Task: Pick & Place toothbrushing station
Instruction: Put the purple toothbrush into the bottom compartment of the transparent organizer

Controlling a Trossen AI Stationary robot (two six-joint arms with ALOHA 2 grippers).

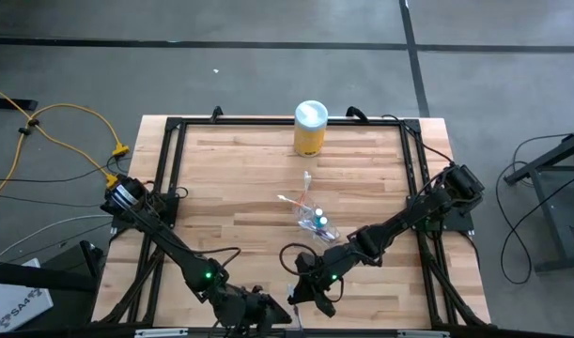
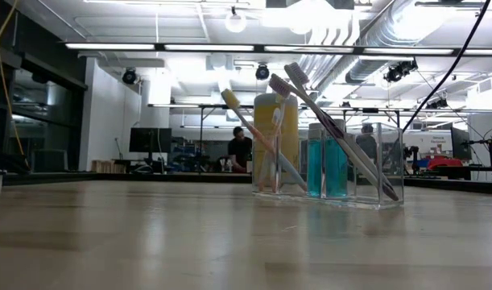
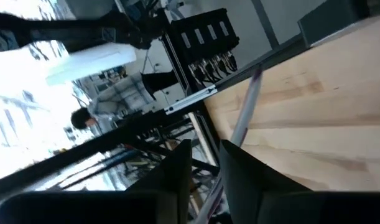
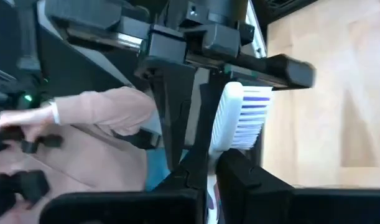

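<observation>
The toothbrushing station [image 1: 310,216] stands mid-table: a clear holder [image 2: 366,165] with pink, orange and purple toothbrushes [image 2: 258,133] leaning in it and blue tubes [image 2: 326,165]. Both grippers are at the table's near edge. My right gripper [image 4: 211,177] is shut on a toothbrush whose white head with purple bristles [image 4: 242,118] sticks out past its fingers toward my left gripper [image 1: 263,308]. In the left wrist view a purple-grey toothbrush handle [image 3: 244,118] runs out past my left gripper's fingers [image 3: 205,168]. Whether it is the same brush I cannot tell. The purple-grey handle [image 3: 230,152] lies just past my left gripper's fingertips; its free end [image 3: 258,71] points out over the table, clear of the wood. My right gripper pinches the toothbrush's neck [image 4: 213,163] just below the head. The head stands out beyond the fingertips, lifted clear.
A yellow canister with a white lid [image 1: 310,127] stands at the far middle, behind the station. A black frame [image 1: 174,169] runs around the table. A person's pink sleeve [image 4: 96,118] shows beyond the near edge. Bare wood lies left and right of the station.
</observation>
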